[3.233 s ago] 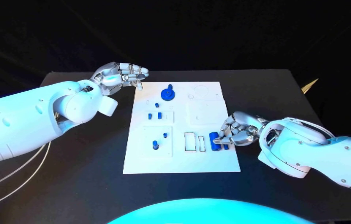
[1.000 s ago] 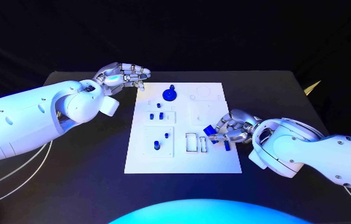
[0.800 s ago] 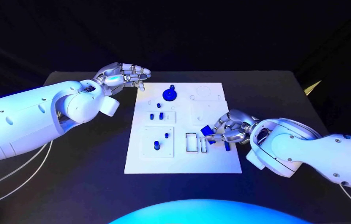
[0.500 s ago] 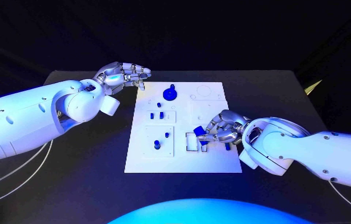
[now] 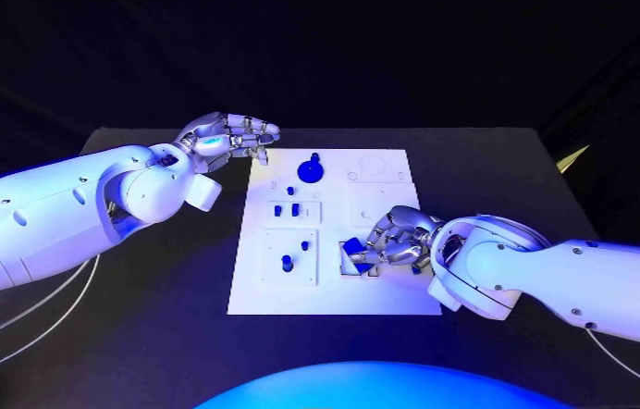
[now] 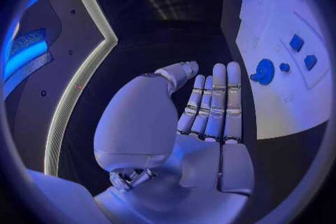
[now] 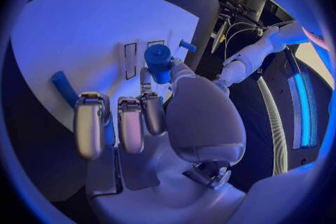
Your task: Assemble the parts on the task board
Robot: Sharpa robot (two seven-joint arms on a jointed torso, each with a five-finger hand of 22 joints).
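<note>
The right hand (image 5: 388, 242), just right of the head view's centre, pinches a short blue part (image 5: 353, 247) between thumb and a finger. It holds the part over the narrow slots (image 5: 350, 259) at the lower middle of the white board (image 5: 334, 289). In the right wrist view the same cylinder (image 7: 158, 58) sits at the fingertips (image 7: 144, 79), close to two upright rectangular slots (image 7: 130, 59); whether it touches the board cannot be told.

A second, longer blue piece (image 7: 63, 87) lies loose on the board at that view's left, and a small blue peg (image 7: 187, 45) lies near the board's edge, upper centre.

The step in hand looks to be the placing of this part into one of the slots. The next move would call for squaring the part with the opening, lowering it straight, and letting go only once it is seated; a tilt could jam it on the rim.

At the head view's upper left, the left hand (image 5: 229, 137) hangs beside the board's far corner, empty. The left wrist view shows its fingers (image 6: 212, 102) straight and side by side, with the thumb alongside.

Elsewhere on the board stand a round blue knob (image 5: 311, 170) at upper centre and small blue pieces in two square recesses (image 5: 289, 211) to the centre left. Board and arms rest over a black table (image 5: 160, 279).
</note>
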